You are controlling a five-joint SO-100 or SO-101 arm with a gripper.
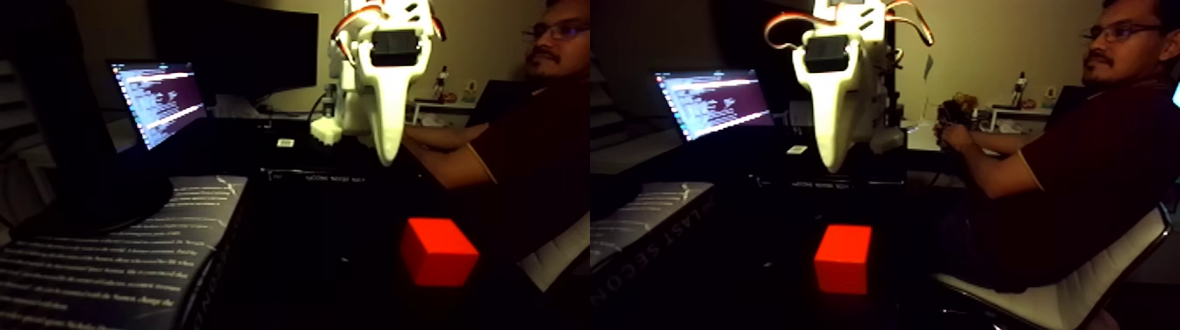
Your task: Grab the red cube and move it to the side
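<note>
Fixed view, two side-by-side halves of a dark scene, listed left to right.

Book (114, 254): printed cover, lying flat at the tabletop's left edge.
Laptop (158, 98): screen lit with text lines, at the rear left.
Gripper (384, 158): white, hanging point-down above the tabletop's middle; whether its jaws are spread or pressed together cannot be told.
Red cube (437, 252): resting on the dark tabletop, below and just right of the gripper tip, apart from it.
Person (527, 132): seated at the right, forearm extended behind the gripper.
</note>
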